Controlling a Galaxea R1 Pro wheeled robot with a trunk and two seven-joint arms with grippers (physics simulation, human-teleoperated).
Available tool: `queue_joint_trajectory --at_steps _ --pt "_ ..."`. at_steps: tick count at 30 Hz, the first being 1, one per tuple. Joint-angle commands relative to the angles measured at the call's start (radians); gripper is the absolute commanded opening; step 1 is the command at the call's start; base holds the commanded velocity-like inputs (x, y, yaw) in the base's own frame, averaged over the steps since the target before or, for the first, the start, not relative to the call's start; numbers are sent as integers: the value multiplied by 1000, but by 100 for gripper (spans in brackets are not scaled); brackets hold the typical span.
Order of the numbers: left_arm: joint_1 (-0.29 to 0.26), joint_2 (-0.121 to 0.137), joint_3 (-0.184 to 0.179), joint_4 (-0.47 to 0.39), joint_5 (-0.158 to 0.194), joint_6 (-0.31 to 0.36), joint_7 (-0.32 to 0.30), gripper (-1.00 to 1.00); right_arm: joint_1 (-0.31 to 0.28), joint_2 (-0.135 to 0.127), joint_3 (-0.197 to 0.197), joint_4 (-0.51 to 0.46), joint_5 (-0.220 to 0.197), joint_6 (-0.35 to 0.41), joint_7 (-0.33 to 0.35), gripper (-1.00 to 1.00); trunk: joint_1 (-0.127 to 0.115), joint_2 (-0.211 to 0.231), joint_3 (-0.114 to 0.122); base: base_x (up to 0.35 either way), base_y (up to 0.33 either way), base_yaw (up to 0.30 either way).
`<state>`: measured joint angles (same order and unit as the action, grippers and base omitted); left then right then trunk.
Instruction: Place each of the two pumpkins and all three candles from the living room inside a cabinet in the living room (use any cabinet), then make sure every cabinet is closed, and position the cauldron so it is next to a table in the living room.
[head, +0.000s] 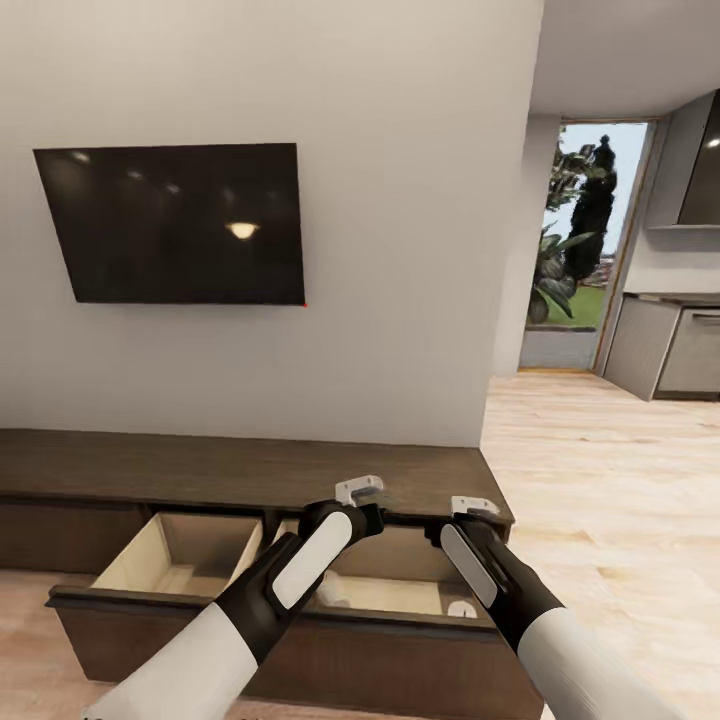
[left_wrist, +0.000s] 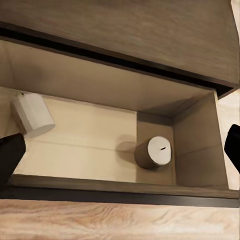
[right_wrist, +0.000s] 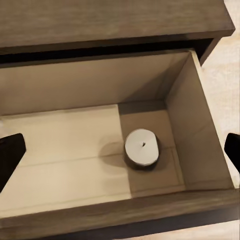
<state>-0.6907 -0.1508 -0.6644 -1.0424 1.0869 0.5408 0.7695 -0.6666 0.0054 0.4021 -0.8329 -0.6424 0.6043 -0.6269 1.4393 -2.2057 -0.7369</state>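
Observation:
The long dark-brown cabinet (head: 200, 470) stands under the wall, with two drawers pulled out. In the right drawer (head: 400, 600) a grey-beige candle (head: 462, 608) stands upright at the near right corner, and a second candle (head: 335, 592) lies farther left. The left wrist view has the upright candle (left_wrist: 154, 151) and the tipped candle (left_wrist: 32, 114). The right wrist view looks down on the upright candle (right_wrist: 141, 146). My left gripper (head: 360, 492) and right gripper (head: 472, 508) hover open and empty above this drawer. The pumpkins, cauldron and glass table are out of view.
The left drawer (head: 175, 560) is open with its pale inside bare. A black TV (head: 175, 222) hangs on the wall above the cabinet. To the right, wood floor (head: 600, 480) leads past the wall corner to grey kitchen units (head: 665, 345) and a glass door (head: 585, 240).

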Motion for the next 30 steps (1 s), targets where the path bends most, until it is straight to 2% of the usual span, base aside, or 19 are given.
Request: queue_joint_trajectory --at_steps 1,6,12,17,30 --pt "-1 1 -2 -1 7 1 8 100 -1 -1 3 -2 -10 2 -10 100 -4 7 2 0 0 276" --pt "-1 3 -2 -6 5 1 8 100 -1 -1 3 -2 -10 2 -10 100 -23 42 18 0 0 279" --pt "-1 16 2 -67 4 1 11 100 -1 -1 3 -2 -10 2 -10 100 -46 84 36 0 0 280" --pt "-1 20 3 -77 2 1 11 100 -1 -1 3 -2 -10 2 -10 100 -65 119 52 0 0 262" --pt "-1 20 3 -79 2 1 11 100 -1 -1 3 -2 -9 2 -10 100 -115 210 93 0 0 26"
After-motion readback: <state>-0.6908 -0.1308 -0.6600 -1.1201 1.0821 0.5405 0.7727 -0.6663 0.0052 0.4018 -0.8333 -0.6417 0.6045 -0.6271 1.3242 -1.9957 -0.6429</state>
